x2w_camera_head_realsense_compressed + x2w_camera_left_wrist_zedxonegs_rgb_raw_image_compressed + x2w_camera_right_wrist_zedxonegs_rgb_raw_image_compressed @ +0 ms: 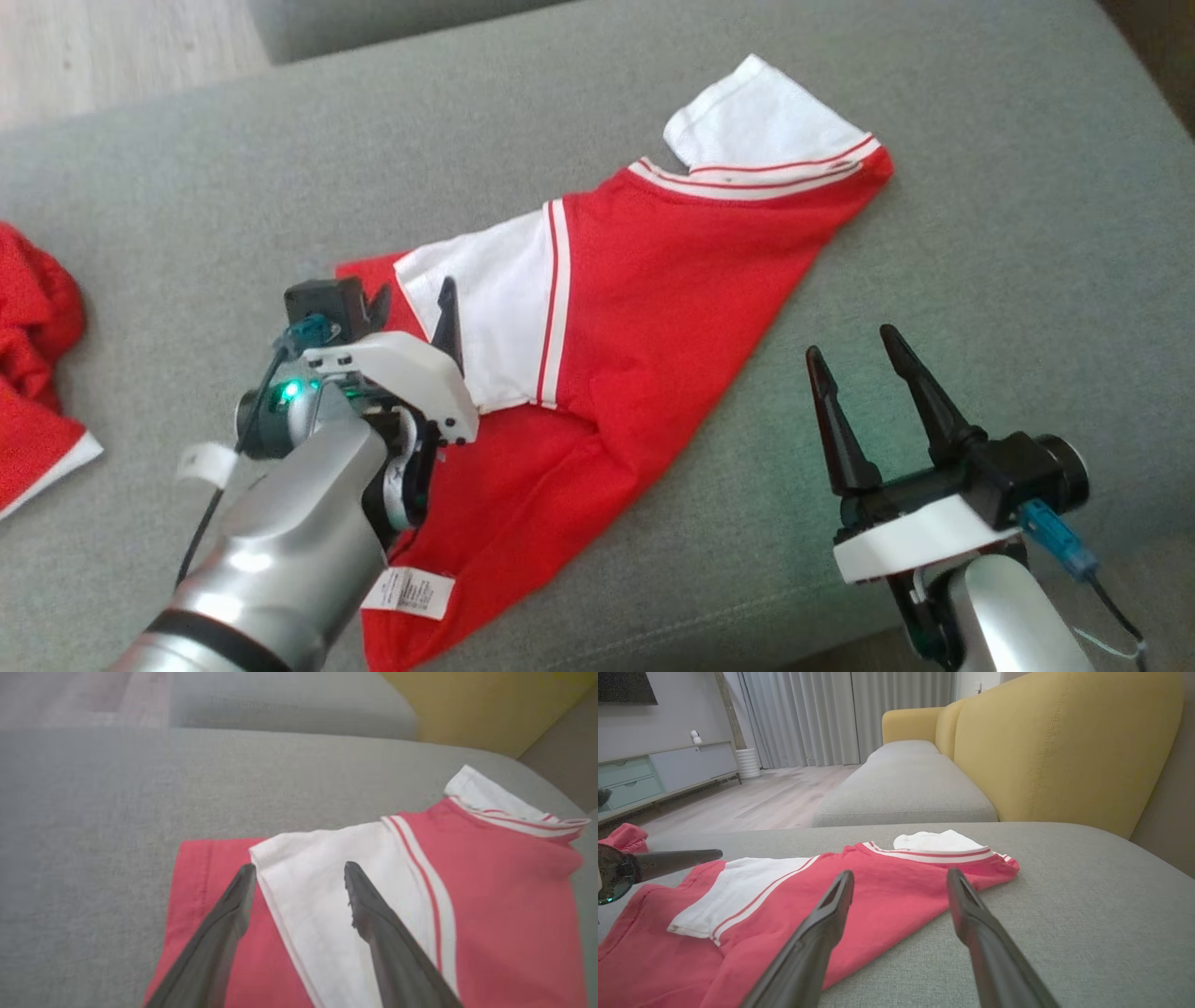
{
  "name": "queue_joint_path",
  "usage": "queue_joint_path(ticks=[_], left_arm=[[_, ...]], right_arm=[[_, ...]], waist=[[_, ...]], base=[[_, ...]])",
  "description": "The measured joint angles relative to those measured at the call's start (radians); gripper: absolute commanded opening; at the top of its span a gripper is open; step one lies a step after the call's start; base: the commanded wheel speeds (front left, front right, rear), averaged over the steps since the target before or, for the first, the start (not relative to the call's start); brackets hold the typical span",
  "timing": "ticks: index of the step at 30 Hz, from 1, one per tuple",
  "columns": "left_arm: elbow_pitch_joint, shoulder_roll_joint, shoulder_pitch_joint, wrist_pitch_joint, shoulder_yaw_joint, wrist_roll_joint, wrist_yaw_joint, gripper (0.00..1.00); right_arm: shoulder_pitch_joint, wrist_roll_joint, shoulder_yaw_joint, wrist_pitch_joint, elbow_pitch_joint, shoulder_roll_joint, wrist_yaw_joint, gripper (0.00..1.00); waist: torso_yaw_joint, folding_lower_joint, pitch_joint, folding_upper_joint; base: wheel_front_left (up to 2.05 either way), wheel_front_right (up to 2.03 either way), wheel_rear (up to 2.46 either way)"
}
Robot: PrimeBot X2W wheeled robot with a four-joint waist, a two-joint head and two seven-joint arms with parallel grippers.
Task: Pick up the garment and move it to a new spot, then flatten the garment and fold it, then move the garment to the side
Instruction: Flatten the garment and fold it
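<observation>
The garment (653, 289) is a red shirt with white sleeves and red-striped trim, lying partly folded on the grey sofa seat (1008, 215). One white sleeve (499, 308) is laid across the red body; the other (756, 117) sticks out at the far end. My left gripper (411, 303) hovers open over the folded sleeve's near corner, and the left wrist view shows its fingers (233, 905) straddling that sleeve's edge (299, 877) with nothing between them. My right gripper (854, 345) stands open beside the garment's right edge, over bare cushion; in the right wrist view the garment (878, 882) lies ahead of its gripper (901, 872).
Another red cloth with a white edge (33, 364) lies bunched at the seat's left side. A white care label (408, 591) sticks out at the garment's near hem. The yellow sofa back (1064, 742) rises to the right; wooden floor (761, 798) and a low cabinet (654, 772) lie beyond.
</observation>
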Motion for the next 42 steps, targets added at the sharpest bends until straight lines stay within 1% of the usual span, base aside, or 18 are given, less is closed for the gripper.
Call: queue_joint_path(ticks=[4, 5, 7, 11, 15, 17, 21, 23, 24, 25, 26, 27, 28, 32, 33, 34, 35, 42], left_arm=[[0.07, -0.009, -0.029, 0.039, -0.011, 0.0, -0.03, 1.0], [0.093, -0.008, -0.044, 0.045, -0.026, 0.009, -0.034, 1.0], [0.129, -0.012, -0.07, 0.052, -0.024, 0.005, -0.044, 1.0], [0.184, -0.022, -0.104, 0.051, -0.013, 0.001, -0.064, 1.0], [0.215, -0.042, -0.117, 0.04, -0.008, 0.001, -0.096, 1.0], [0.226, -0.051, -0.118, 0.034, -0.009, 0.001, -0.097, 1.0], [0.259, -0.07, -0.13, 0.024, -0.009, 0.001, -0.114, 1.0], [0.274, -0.075, -0.139, 0.023, -0.011, 0.002, -0.114, 0.81], [0.281, -0.078, -0.142, 0.019, -0.011, 0.004, -0.114, 0.76], [0.285, -0.08, -0.145, 0.016, -0.012, 0.01, -0.114, 0.75], [0.289, -0.082, -0.15, 0.016, -0.014, 0.015, -0.114, 0.69], [0.293, -0.086, -0.156, 0.015, -0.014, 0.018, -0.114, 0.5], [0.296, -0.089, -0.161, 0.011, -0.014, 0.018, -0.114, 0.46], [0.317, -0.095, -0.174, 0.007, -0.015, 0.029, -0.114, 0.39], [0.32, -0.095, -0.175, 0.006, -0.015, 0.03, -0.114, 0.31], [0.324, -0.096, -0.175, 0.006, -0.016, 0.035, -0.119, 0.03], [0.329, -0.098, -0.175, 0.005, -0.017, 0.04, -0.125, 0.0], [0.317, -0.101, -0.176, -0.002, -0.032, 0.079, -0.134, 0.0]], right_arm=[[-0.005, 0.0, 0.008, 0.0, -0.004, -0.002, 0.0, 1.0], [-0.007, 0.0, 0.012, 0.0, -0.004, -0.002, 0.0, 1.0], [-0.011, 0.0, 0.022, 0.0, -0.004, -0.002, 0.0, 1.0], [-0.031, 0.0, 0.023, 0.0, -0.004, -0.002, 0.0, 1.0], [-0.03, 0.0, 0.02, 0.0, -0.002, -0.002, 0.0, 1.0], [-0.03, 0.0, 0.02, 0.0, 0.0, -0.002, 0.0, 1.0], [-0.031, 0.002, 0.021, 0.0, 0.003, -0.002, 0.0, 1.0], [-0.031, 0.002, 0.022, 0.0, 0.004, -0.002, 0.0, 1.0], [-0.031, 0.004, 0.023, 0.0, 0.004, -0.002, 0.0, 1.0], [-0.031, 0.005, 0.023, 0.0, 0.004, -0.002, 0.0, 1.0], [-0.031, 0.005, 0.023, 0.0, 0.004, -0.002, 0.0, 1.0], [-0.032, 0.005, 0.023, 0.0, 0.004, -0.002, 0.0, 1.0], [-0.033, 0.005, 0.023, 0.0, 0.004, -0.001, 0.0, 1.0], [-0.042, 0.008, 0.023, 0.0, 0.005, -0.001, 0.0, 1.0], [-0.044, 0.008, 0.023, 0.0, 0.005, -0.001, 0.0, 1.0], [-0.044, 0.008, 0.023, 0.0, 0.006, -0.001, 0.0, 1.0], [-0.044, 0.008, 0.023, 0.0, 0.006, -0.001, 0.0, 1.0], [-0.043, 0.008, 0.02, 0.0, 0.008, 0.0, 0.0, 1.0]], waist=[[0.003, 0.0, 0.038, 0.0], [0.003, 0.0, 0.046, 0.0], [-0.001, 0.0, 0.061, 0.0], [-0.012, 0.0, 0.076, 0.0], [-0.016, 0.0, 0.078, 0.0], [-0.016, 0.0, 0.078, 0.0], [-0.018, 0.0, 0.077, 0.0], [-0.021, 0.0, 0.076, 0.0], [-0.022, 0.0, 0.077, 0.0], [-0.023, 0.0, 0.078, 0.0], [-0.024, 0.0001, 0.079, 0.0], [-0.025, 0.0, 0.079, 0.0], [-0.026, 0.0, 0.08, 0.0], [-0.032, 0.0, 0.082, 0.0], [-0.033, 0.0, 0.082, 0.0], [-0.033, 0.0001, 0.082, 0.0], [-0.034, 0.0001, 0.081, 0.0], [-0.033, 0.0, 0.066, 0.0]], base=[[0.0, 0.0, 0.0], [0.0, 0.0, 0.0], [0.0, 0.0, 0.0], [0.0, 0.0, 0.0], [0.0, 0.0, 0.0], [0.0, 0.0, 0.0], [0.0, 0.0, 0.0], [0.0, 0.0, 0.0], [0.0, 0.0, 0.0], [0.0, 0.0, 0.0], [0.0, 0.0, 0.0], [0.0, 0.0, 0.0], [0.0, 0.0, 0.0], [0.0, 0.0, 0.0], [0.0, 0.0, 0.0], [0.0, 0.0, 0.0], [0.0, 0.0, 0.0], [0.0, 0.0, 0.0]])
